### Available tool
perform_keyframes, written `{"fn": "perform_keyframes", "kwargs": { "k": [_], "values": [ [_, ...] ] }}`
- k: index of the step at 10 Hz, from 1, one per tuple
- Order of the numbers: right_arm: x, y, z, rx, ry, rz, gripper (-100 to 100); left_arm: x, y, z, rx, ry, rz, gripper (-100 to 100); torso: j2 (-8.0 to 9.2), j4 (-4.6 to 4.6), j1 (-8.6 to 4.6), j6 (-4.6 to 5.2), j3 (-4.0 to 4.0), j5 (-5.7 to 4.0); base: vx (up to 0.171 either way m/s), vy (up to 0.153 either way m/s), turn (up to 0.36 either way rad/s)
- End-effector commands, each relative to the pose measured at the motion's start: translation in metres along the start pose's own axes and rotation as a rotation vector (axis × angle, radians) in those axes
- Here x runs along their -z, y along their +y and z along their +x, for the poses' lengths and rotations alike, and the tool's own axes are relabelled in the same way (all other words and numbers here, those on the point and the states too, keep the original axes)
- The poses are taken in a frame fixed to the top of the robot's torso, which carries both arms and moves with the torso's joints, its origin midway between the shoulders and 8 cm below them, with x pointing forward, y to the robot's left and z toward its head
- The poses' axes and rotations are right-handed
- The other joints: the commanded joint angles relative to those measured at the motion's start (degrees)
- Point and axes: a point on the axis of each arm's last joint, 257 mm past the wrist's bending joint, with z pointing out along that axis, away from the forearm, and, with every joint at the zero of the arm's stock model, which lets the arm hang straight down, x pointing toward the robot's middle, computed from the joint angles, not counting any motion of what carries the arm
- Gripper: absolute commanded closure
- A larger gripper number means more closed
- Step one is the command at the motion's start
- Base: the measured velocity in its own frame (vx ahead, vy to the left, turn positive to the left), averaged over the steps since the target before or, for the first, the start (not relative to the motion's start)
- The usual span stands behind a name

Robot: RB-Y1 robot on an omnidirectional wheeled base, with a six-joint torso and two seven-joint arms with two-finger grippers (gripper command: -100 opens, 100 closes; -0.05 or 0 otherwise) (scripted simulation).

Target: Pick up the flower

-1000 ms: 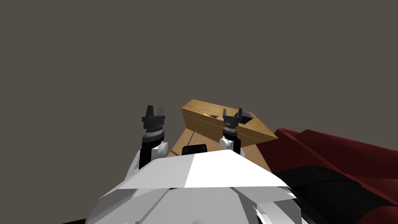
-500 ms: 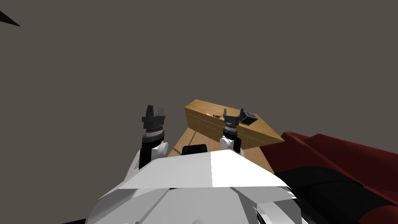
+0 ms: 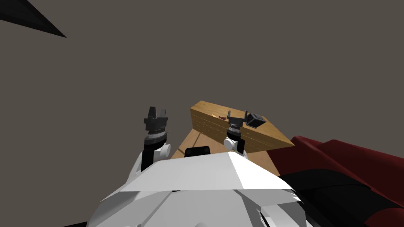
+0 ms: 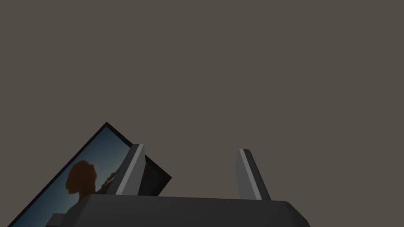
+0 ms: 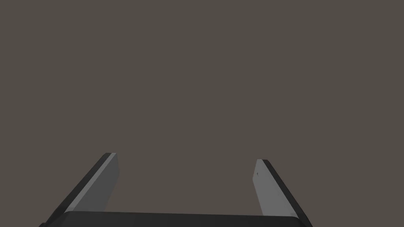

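The flower [image 3: 221, 117] is a small red thing lying on top of a wooden cabinet [image 3: 213, 127], partly hidden behind my right gripper [image 3: 237, 114]. That gripper is raised in front of the cabinet, fingers open and empty [image 5: 185, 157]. My left gripper [image 3: 157, 112] is held up to the left of the cabinet, facing the wall, also open with nothing between its fingers [image 4: 191, 149].
A small dark box [image 3: 255, 120] sits on the cabinet top just right of the flower. A dark red sofa [image 3: 347, 173] fills the lower right. Wooden floor [image 3: 189, 144] lies between me and the cabinet. A grey-brown wall [image 3: 197, 51] stands behind it all.
My view has swung to the left: the cabinet, dark box and sofa have slid rightward in the head view, and a black area has come in at the top left. Both arms keep their pose.
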Motion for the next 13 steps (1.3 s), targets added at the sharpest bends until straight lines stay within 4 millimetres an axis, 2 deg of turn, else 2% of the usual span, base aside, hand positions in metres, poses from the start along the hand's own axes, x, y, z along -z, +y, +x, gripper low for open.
{"fn": "perform_keyframes", "kwargs": {
  "k": [1, 13],
  "values": [
    [0.0, 0.001, -0.005, -0.02, -0.019, -0.002, -100, 0.0, 0.0, 0.0, 0.0, 0.0, 0.0, 0, 0.0, 0.0, 0.0, 0.0, 0.0, 0.0, -0.001, 0.011, -0.014],
    [-0.003, -0.011, -0.074, -0.304, -0.197, -0.02, -100, 0.0, 0.0, 0.0, 0.0, 0.0, 0.0, 0, -0.04, -0.01, -0.13, 0.01, -0.02, -0.03, -0.018, 0.051, 0.081]
  ]
}}
